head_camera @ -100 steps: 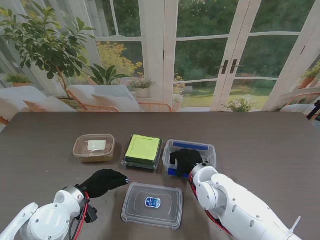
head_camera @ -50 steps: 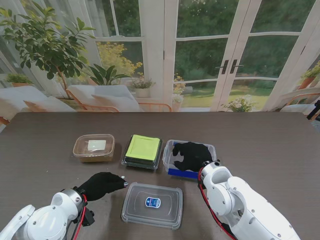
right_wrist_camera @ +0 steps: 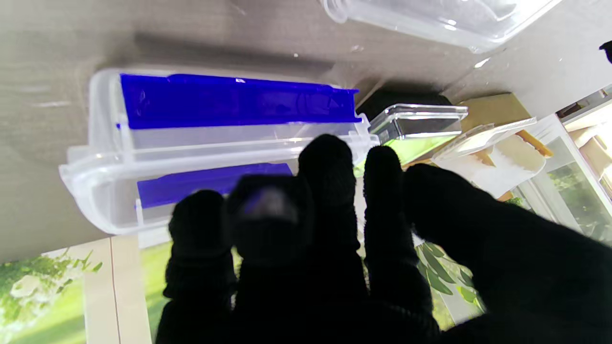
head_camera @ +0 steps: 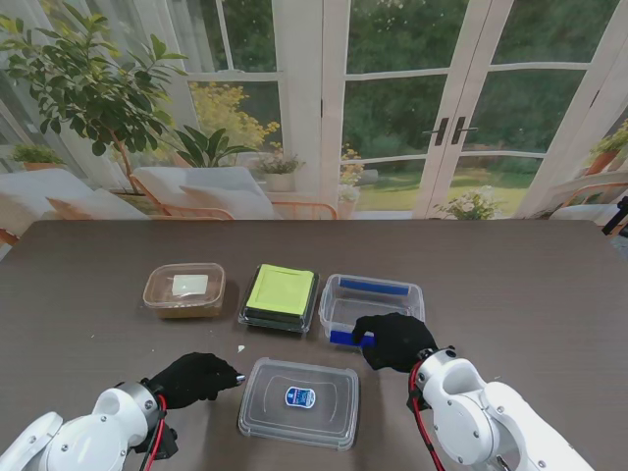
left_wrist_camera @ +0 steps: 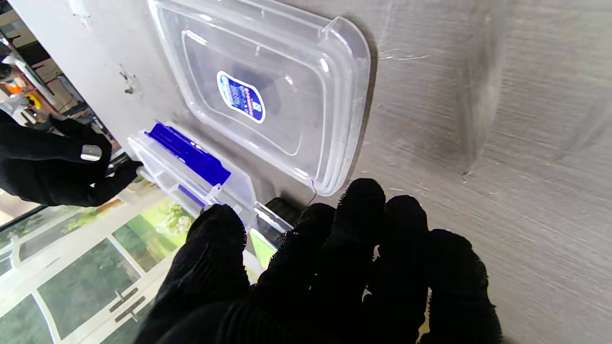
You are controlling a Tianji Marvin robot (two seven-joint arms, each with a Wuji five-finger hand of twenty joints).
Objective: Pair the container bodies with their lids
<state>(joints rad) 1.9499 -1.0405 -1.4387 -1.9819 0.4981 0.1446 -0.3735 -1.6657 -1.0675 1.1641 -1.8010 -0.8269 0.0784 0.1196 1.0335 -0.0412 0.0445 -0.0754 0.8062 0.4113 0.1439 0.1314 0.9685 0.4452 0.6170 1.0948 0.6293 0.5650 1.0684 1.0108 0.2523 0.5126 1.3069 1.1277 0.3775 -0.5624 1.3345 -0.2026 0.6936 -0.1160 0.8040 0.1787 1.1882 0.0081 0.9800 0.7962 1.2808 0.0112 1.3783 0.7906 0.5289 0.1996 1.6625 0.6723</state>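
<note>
A clear lid (head_camera: pixel 299 400) (left_wrist_camera: pixel 267 95) with a blue sticker lies flat on the table, nearest to me. Beyond it stands a clear lidless container body (head_camera: pixel 371 302) (right_wrist_camera: pixel 215 138) with blue clips (right_wrist_camera: pixel 229 100). My right hand (head_camera: pixel 392 340) (right_wrist_camera: pixel 334 248) hovers at this body's near rim, fingers stretched toward it and holding nothing. My left hand (head_camera: pixel 193 378) (left_wrist_camera: pixel 334 267) hovers just left of the lid's left edge, fingers extended, apart from the lid and empty.
A dark container with a green lid (head_camera: pixel 280 296) (right_wrist_camera: pixel 411 124) sits left of the clear body. Farther left is a brown-tinted container (head_camera: pixel 184 289) with its lid on. A small white crumb (head_camera: pixel 241 348) lies on the dark table (head_camera: pixel 510 285).
My right hand has drawn back out of the clear container toward me, to its near rim. My left hand has slid a little nearer to me, staying beside the lid.
</note>
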